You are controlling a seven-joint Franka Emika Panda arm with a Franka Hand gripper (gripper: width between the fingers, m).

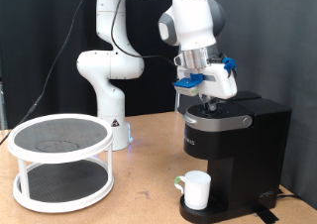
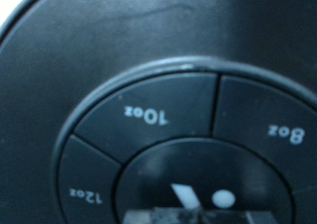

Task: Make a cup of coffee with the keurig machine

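Close on the keurig machine (image 2: pixel 89 56) black top, ring of size buttons (image 2: pixel 149 110) marked 12oz, 10oz, 8oz

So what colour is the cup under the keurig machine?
White cup with a green handle, clearest in the exterior view.

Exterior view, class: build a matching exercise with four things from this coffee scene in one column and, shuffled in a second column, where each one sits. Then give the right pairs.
Things
1. white mug
2. tool
3. two-tier round rack
4. Keurig machine

Places
A. at the exterior view's left, on the table
B. at the exterior view's right, on the table
C. directly over the machine's top panel
D. under the machine's spout, on its drip tray

Pairs: 1-D, 2-C, 3-A, 4-B
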